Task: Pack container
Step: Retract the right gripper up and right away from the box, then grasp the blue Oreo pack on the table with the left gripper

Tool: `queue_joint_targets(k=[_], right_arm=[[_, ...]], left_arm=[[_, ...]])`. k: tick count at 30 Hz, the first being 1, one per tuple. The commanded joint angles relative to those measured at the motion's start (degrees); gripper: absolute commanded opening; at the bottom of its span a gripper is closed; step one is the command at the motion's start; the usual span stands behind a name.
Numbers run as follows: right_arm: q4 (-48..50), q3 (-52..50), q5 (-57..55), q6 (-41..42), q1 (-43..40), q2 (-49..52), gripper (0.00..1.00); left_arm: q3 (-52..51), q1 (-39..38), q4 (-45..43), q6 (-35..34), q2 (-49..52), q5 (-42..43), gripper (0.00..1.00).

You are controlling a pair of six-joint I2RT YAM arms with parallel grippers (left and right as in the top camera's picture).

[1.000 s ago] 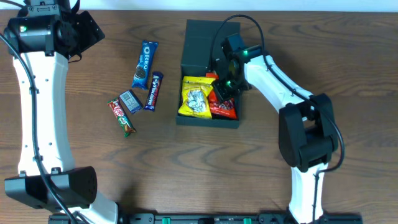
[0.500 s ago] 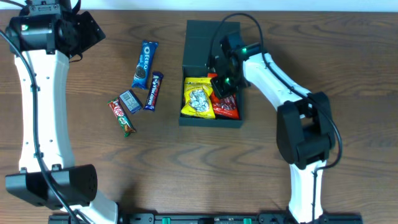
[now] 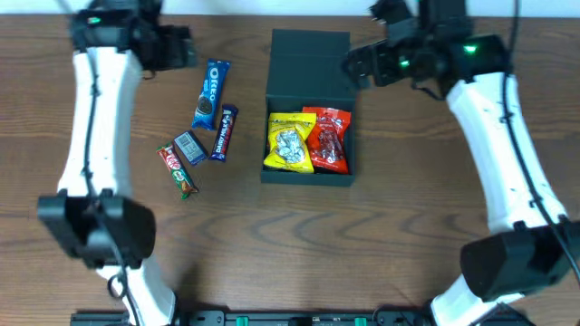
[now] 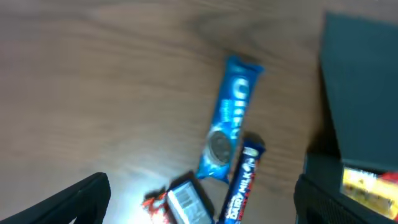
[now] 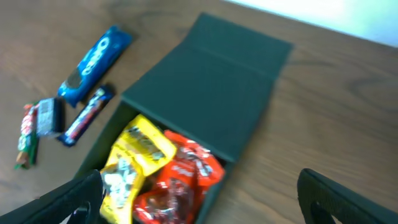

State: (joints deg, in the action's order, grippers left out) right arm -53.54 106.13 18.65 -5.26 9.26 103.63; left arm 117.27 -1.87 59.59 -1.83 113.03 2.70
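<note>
Container (image 5: pixel 211 93) lies below the wide-spread right fingers (image 5: pixel 68 202), clear of both.

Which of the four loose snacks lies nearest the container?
The dark blue bar, just left of the container; the Oreo pack, small wrapper and KitKat lie farther away.

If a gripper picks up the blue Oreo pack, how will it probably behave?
The Oreo pack looks long and evenly filled, so it is probably fairly stiff. Its glossy wrapper may be slippery. It lies flat on the table, so rolling seems unlikely.
</note>
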Motion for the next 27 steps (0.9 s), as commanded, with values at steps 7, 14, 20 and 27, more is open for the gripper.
queue_joint_targets(k=[7, 14, 20, 27], right_arm=[[-2.9, 0.3, 0.4, -1.5, -5.0, -1.4, 0.99], [-4.0, 0.3, 0.0, -2.6, -4.9, -1.4, 0.99], [-3.9, 0.3, 0.0, -2.6, -4.9, -1.4, 0.99], [-3.9, 0.3, 0.0, -2.6, -4.9, -1.4, 0.99]], left_arm=[[-0.3, -2.4, -4.8, 16.9, 13.1, 1.5, 0.95], [-0.3, -3.0, -4.8, 21.2, 19.0, 3.1, 0.95], [-0.3, -3.0, -4.7, 21.1, 22.0, 3.1, 0.95], [-0.3, -3.0, -5.2, 21.1, 25.0, 3.1, 0.96]])
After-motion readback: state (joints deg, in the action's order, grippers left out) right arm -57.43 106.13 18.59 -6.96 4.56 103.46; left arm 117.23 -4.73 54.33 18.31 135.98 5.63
